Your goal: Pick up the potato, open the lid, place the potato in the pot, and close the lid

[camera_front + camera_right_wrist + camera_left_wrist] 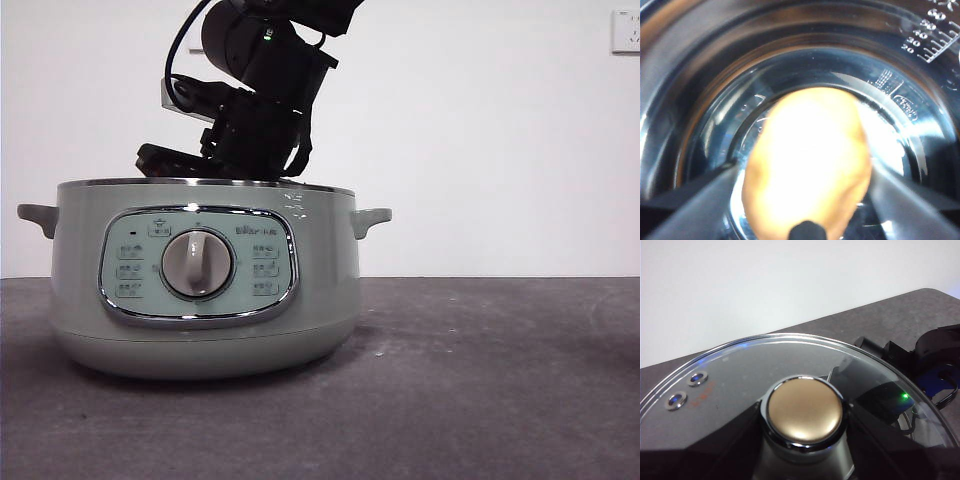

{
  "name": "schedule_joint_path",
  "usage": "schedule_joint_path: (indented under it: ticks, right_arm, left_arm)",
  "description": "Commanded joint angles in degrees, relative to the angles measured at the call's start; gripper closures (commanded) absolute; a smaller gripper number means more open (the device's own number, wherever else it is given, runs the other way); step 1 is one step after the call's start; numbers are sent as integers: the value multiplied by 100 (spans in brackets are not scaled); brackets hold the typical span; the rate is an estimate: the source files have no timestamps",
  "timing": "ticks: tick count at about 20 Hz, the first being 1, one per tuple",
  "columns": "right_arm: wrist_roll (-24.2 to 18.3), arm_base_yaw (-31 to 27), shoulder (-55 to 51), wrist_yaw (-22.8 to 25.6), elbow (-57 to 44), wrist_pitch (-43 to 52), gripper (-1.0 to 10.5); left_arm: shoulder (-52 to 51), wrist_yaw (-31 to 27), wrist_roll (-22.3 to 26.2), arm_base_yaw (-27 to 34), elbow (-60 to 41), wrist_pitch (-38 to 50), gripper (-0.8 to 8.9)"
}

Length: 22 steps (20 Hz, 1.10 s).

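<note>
A bare test bench is showing here: a dark grey table (480, 380) is carrying the pot (200, 280), with a plain white wall (480, 130) and a socket (626, 30) standing behind it.

I see my right gripper (807, 200) opening, jaws on both sides of the potato (807, 160), letting go of it inside the pot (685, 75), above its shiny dark bottom.
</note>
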Motion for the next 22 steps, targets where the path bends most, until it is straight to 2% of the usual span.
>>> schedule_joint_path:
  ticks: [1,5,6,10,14,22]
  right_arm:
    - [42,4,85,2,17,-2,469]
    - [103,-48,-372,35,17,-584,474]
    - [103,-125,-629,52,17,-885,474]
    - [107,-374,-1891,616,17,-1917,474]
    - [168,-588,-3224,627,17,-2356,475]
    - [216,-634,-4419,651,17,-2533,475]
  left_arm:
    - [-61,-28,50,0,114,271,822]
    - [-4,-37,52,0,114,293,822]
    - [63,-39,52,0,114,341,822]
    - [509,-35,52,0,114,568,822]
    - [1436,11,50,0,111,859,822]
    - [3171,907,17,-33,111,1731,822]
